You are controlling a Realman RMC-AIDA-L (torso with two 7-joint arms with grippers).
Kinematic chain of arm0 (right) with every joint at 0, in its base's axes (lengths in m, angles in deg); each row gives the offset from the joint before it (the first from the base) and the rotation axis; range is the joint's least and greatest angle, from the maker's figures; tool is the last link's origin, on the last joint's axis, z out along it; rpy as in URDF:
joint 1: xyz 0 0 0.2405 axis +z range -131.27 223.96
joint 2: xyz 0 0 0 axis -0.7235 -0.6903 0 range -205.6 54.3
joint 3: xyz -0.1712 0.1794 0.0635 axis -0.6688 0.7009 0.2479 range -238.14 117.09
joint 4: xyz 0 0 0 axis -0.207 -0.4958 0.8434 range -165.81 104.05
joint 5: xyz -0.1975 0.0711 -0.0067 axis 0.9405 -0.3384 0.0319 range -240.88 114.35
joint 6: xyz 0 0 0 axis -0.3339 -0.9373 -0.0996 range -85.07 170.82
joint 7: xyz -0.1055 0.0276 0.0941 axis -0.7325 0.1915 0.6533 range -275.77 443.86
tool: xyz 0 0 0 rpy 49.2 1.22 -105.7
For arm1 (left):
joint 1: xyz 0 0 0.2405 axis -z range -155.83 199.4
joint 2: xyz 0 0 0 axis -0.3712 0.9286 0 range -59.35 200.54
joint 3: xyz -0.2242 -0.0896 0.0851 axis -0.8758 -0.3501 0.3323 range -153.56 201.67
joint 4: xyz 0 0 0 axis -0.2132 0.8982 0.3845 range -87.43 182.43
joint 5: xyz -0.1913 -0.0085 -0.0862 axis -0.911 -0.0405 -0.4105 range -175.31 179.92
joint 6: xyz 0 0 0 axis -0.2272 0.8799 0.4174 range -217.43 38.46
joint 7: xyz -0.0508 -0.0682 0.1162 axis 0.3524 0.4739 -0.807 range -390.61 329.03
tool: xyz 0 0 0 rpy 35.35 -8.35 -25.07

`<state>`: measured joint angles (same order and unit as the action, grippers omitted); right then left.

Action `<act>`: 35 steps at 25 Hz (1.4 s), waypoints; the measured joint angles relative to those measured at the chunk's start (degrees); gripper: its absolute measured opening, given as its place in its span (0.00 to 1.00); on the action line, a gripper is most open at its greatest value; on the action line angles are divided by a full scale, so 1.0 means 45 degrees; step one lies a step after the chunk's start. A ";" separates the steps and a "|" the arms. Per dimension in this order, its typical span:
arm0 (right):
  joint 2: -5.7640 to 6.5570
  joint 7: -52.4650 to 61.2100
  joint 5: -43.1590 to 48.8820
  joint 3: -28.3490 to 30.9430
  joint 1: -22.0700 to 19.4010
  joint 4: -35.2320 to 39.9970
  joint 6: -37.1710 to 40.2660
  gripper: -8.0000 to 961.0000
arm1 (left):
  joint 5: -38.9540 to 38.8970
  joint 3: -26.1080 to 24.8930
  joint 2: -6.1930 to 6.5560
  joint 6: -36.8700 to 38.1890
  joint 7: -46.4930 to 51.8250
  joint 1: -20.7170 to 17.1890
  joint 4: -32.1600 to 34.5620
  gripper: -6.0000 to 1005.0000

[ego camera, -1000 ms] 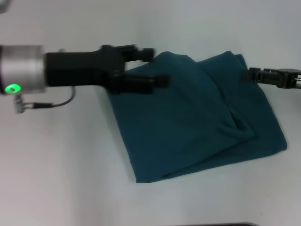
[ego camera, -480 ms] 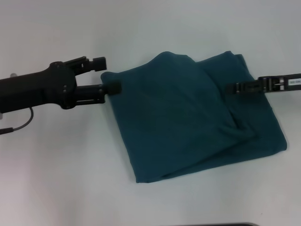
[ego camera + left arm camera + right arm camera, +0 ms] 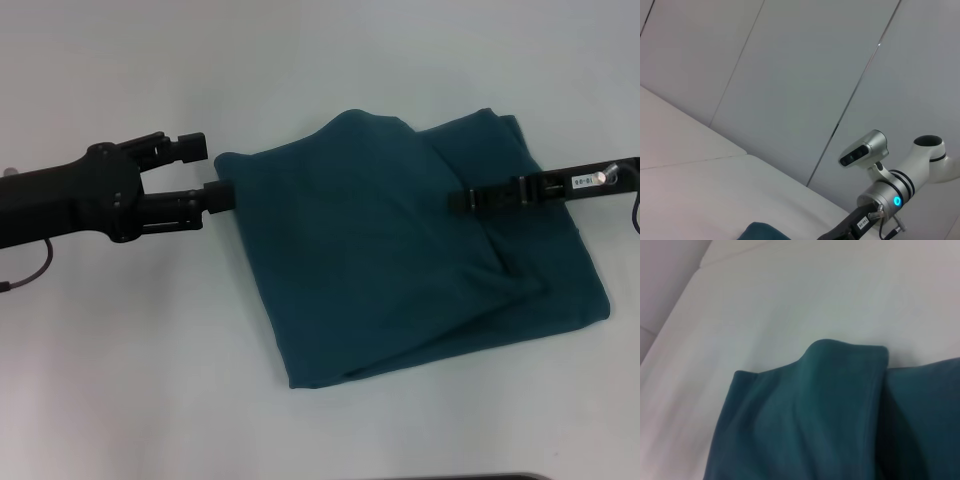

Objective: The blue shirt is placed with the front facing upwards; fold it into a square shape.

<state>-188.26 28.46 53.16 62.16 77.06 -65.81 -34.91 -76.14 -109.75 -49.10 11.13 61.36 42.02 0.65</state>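
Shirt [image 3: 400, 250] sits in the same spot on the white table [image 3: 150, 380] as it did a second ago, folded into a thick, lumpy bundle with no letters showing. What has changed is the arms. The left gripper [image 3: 212, 170] was up over the shirt's left corner a second ago. Now it has pulled back and sits just off the shirt's left edge. The right gripper [image 3: 462, 201] was over the shirt's right edge. Now it has come in and sits over the right half of the shirt.

The left gripper's jaws are wide apart. Nothing is between them. The lower fingertip [image 3: 222, 195] is right at the shirt's left edge, touching it or almost touching it. The upper fingertip [image 3: 192, 146] is over bare table, a bit away from the cloth.

The right gripper looks like a thin black bar from the head view. I cannot tell if its jaws are apart or together, or if it is pressing on the cloth.

The right wrist view shows a rounded fold of the shirt [image 3: 840, 410] with white table [image 3: 790, 300] behind it. The left wrist view shows just a bit of the shirt [image 3: 762, 232] at its edge, and the other arm [image 3: 885, 200] farther off.
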 joint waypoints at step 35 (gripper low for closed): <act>-0.0794 -0.0904 0.0302 -0.0009 0.0711 0.0256 0.0065 0.44 | -0.0011 0.0011 0.0056 0.0225 0.0063 0.0131 -0.0013 0.93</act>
<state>-191.83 24.39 54.52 62.12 80.26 -64.65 -34.62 -76.18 -109.71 -48.84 12.15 61.64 42.61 0.59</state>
